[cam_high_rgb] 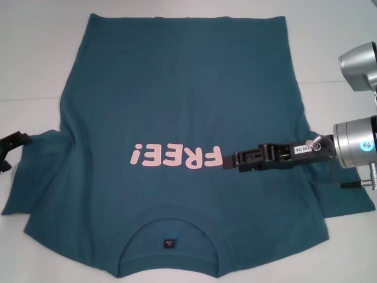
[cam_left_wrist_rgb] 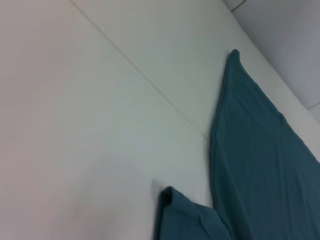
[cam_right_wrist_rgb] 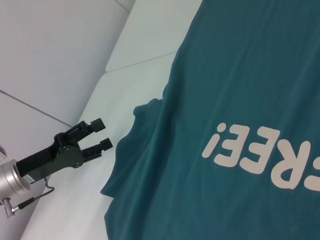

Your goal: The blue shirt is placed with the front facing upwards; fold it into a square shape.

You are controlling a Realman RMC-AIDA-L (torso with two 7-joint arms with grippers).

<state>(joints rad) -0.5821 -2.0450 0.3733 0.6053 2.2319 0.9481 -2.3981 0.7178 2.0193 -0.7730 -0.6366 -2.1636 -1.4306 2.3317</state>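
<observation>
The right tool [cam_high_rgb: 227, 159] extends level from the right arm over the chest of the large dark teal-blue cotton short-sleeved shirt [cam_high_rgb: 177, 100], its tip just beside the first letter of the pale pink "FREE!" print [cam_high_rgb: 177, 156]; whether its fingers are apart or together cannot be determined from any view. The shirt lies front up under this tool, spread across the white table [cam_high_rgb: 35, 59], with the round collar and its small dark label [cam_high_rgb: 169, 242] on the robot's side of the tool and the hem on the far side. The sleeve on the right-arm side shows as a flap of cloth beneath the tool's wrist, and the opposite sleeve lies spread out toward the left tool [cam_right_wrist_rgb: 95, 135]. That left tool hangs over bare table just off the sleeve's edge, fingers parted and holding nothing. Judged from this layout, the body remains at full width and full length, so no fold toward a square is yet complete; sleeve folds and lengthwise folds all remain.
</observation>
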